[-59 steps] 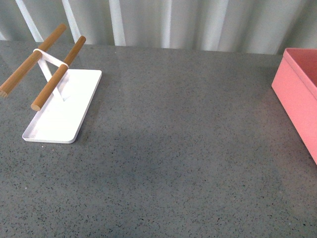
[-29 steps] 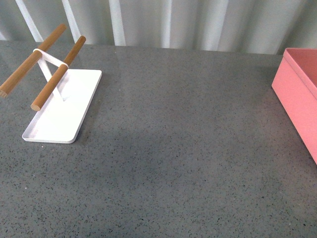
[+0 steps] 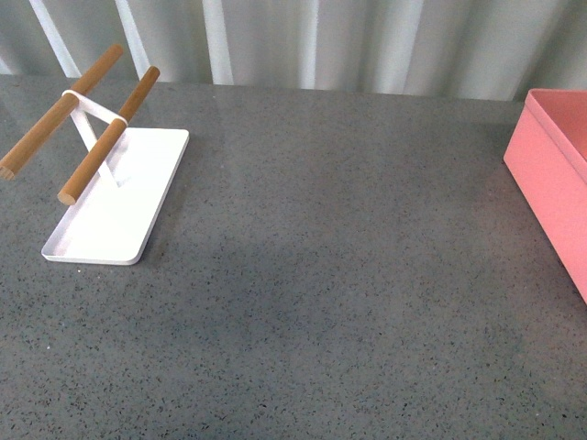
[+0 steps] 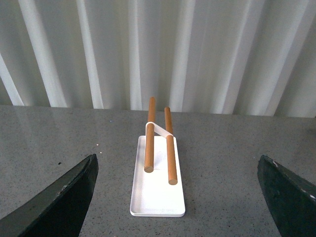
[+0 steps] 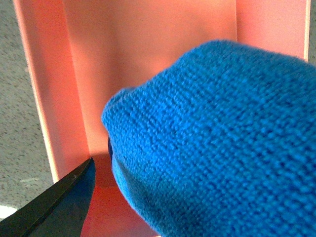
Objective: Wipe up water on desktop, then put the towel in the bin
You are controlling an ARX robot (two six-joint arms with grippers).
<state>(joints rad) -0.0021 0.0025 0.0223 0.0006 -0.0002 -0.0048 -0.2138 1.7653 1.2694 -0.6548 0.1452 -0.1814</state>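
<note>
Beside the right claw (image 5: 177, 163), one dark finger (image 5: 59, 207) shows against the plush royal-blue microfibre towel (image 5: 212, 138), which bulges above the open salmon-pink rectangular bin (image 5: 148, 59). The other finger is hidden, so I cannot tell whether the claw is clenched or released. The left claw (image 4: 177, 159) is spread wide and empty, facing the flat white tray with two wooden rods (image 4: 157, 202). The speckled dark grey stone-look bench (image 3: 348, 275) looks dry, so wiping seems done. The next move calls for dropping the towel inside the walls.

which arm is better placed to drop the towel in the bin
Right. In its wrist view the towel hangs above the bin; the left end effector is empty, facing the white tray.
</note>
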